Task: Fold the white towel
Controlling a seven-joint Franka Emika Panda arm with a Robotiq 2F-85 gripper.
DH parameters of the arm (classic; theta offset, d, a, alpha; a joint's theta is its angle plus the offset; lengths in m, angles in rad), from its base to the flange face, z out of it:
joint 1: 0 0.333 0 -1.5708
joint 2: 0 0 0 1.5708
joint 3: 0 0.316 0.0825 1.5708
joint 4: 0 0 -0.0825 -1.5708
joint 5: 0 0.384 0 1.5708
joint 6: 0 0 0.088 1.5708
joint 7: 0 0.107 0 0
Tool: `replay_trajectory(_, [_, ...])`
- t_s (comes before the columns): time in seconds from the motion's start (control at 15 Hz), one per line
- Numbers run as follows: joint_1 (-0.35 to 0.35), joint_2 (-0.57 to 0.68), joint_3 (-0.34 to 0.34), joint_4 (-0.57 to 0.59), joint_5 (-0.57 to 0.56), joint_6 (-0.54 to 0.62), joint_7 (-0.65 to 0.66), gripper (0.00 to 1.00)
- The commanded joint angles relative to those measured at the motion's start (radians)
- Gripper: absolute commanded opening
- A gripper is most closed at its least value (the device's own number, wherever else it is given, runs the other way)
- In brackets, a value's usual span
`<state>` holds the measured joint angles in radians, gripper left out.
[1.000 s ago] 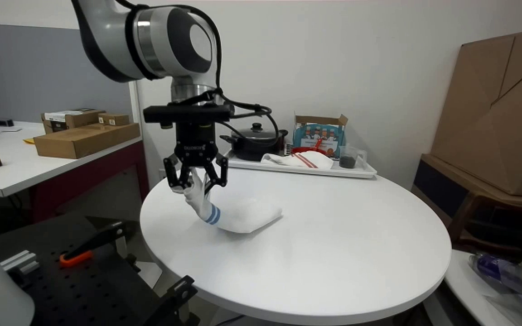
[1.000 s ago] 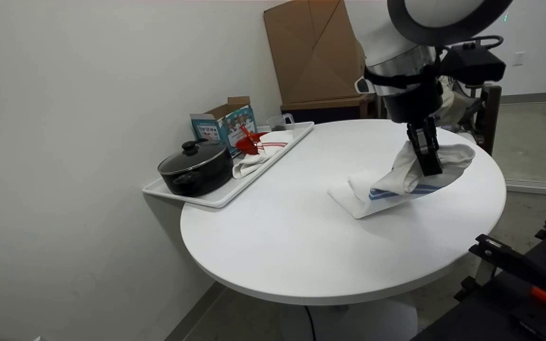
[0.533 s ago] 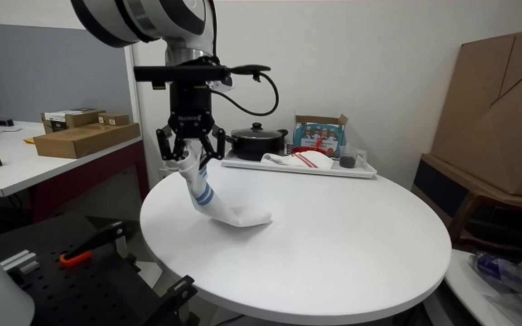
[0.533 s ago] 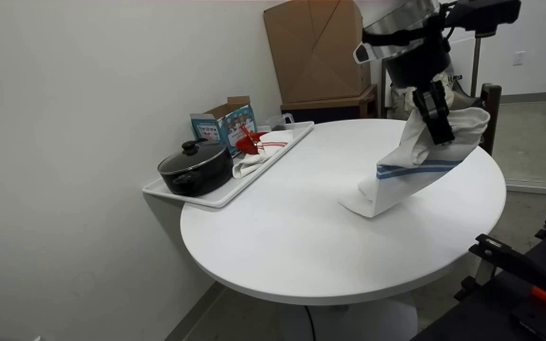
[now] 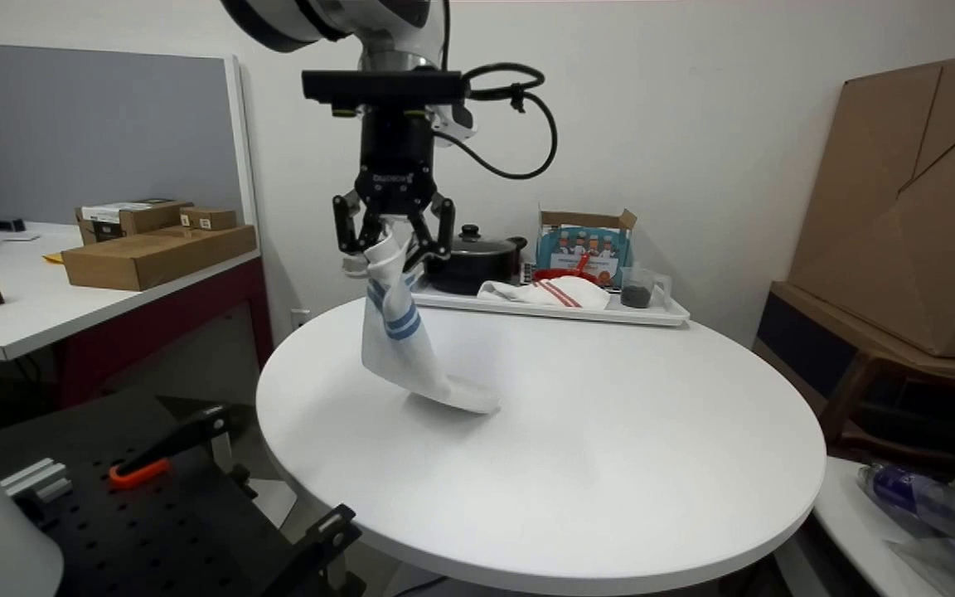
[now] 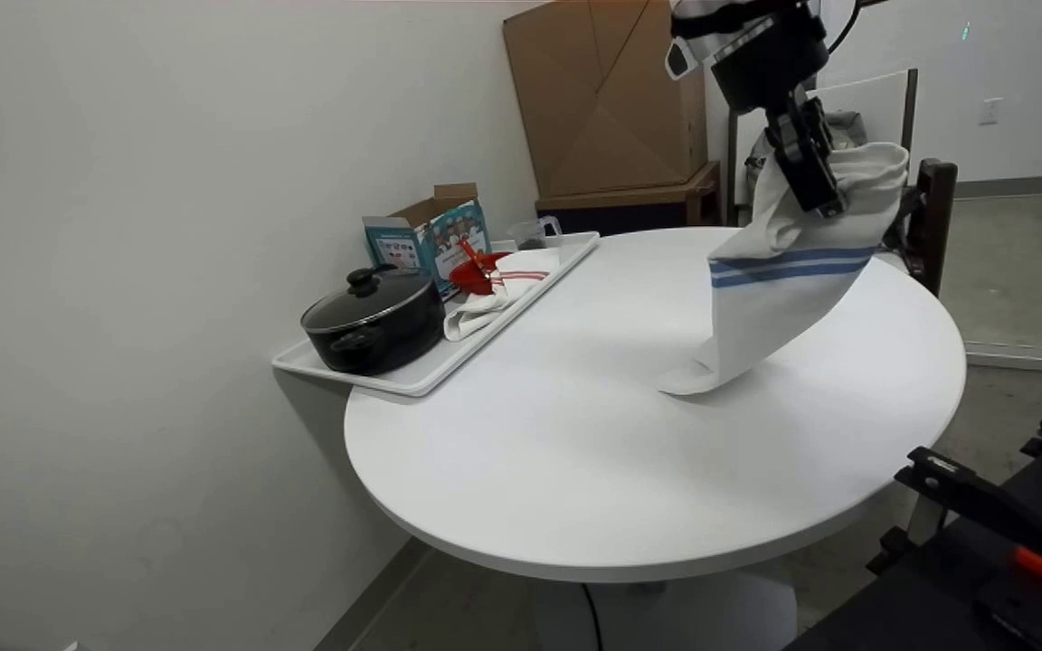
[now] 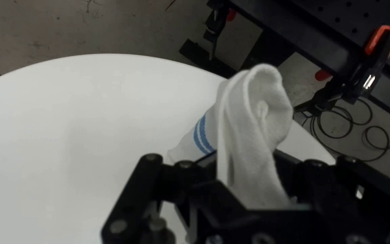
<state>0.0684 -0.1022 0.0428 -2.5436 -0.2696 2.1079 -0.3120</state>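
The white towel (image 5: 411,352) with blue stripes hangs bunched from my gripper (image 5: 395,251), its upper part pinched and draped over the fingers. In both exterior views its lower end still rests on the round table, while the striped part is off the surface and slants upward. A wide loop of the towel (image 6: 774,307) bulges out to one side of the gripper (image 6: 821,206). The wrist view shows the towel (image 7: 245,135) running up between the black fingers in folds, which hide the fingertips.
The white round table (image 5: 610,464) bears a white tray (image 6: 431,384) at its wall side. On that tray are a black pot (image 6: 374,321), an opened blue box (image 6: 459,235), a red utensil, a clear cup and a cloth with red stripes (image 5: 556,293). Black clamps (image 5: 324,535) stand near the table's edge.
My gripper has risen with the towel held in it, and lately shifted right in an exterior view. More of the towel is off the table, and its striped part now hangs spread out.
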Motion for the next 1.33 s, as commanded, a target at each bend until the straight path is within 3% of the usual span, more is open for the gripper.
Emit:
replay_trajectory(0.0, [-0.051,0.159,-0.052,0.244,0.079,-0.122,-0.036,0.08])
replay_trajectory(0.27, [-0.1,0.343,-0.082,0.455,0.103,-0.204,0.027,0.08])
replay_trajectory(0.6, [-0.113,0.505,-0.073,0.573,0.094,-0.295,0.048,0.08])
replay_trajectory(1.27, [-0.126,0.67,-0.015,0.699,-0.076,-0.493,-0.313,0.09])
